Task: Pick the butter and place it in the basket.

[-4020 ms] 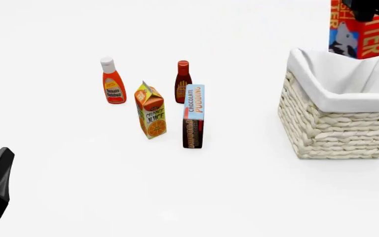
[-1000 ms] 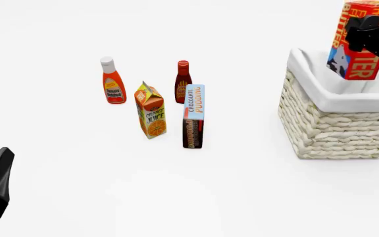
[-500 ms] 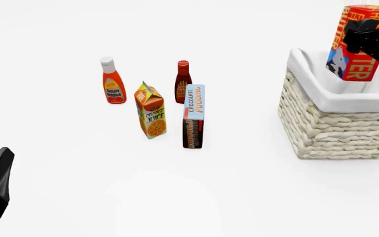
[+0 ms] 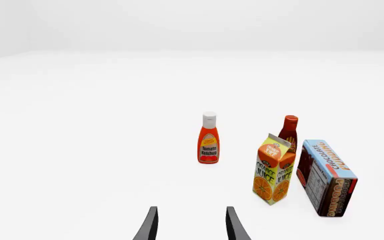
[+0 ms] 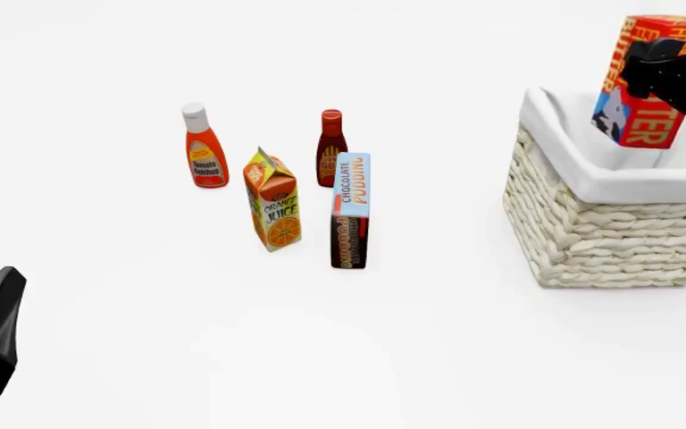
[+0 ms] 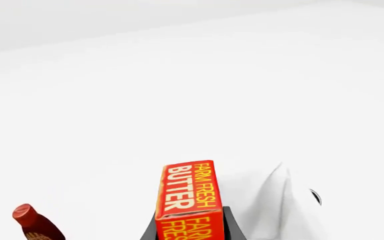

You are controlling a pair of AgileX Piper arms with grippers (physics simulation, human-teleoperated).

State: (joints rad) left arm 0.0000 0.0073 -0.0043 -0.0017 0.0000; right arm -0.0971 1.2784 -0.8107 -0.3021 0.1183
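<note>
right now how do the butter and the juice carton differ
The butter is held in the air over the basket by the right gripper; the juice carton stands free on the table. The butter is flat-topped and tilted, the juice gable-topped and upright. Both are orange-red cartons.

Over four seconds the right gripper [image 5: 659,71] has lowered the butter [image 5: 643,121] from above the basket [image 5: 611,183] into its opening, tilting it.
</note>
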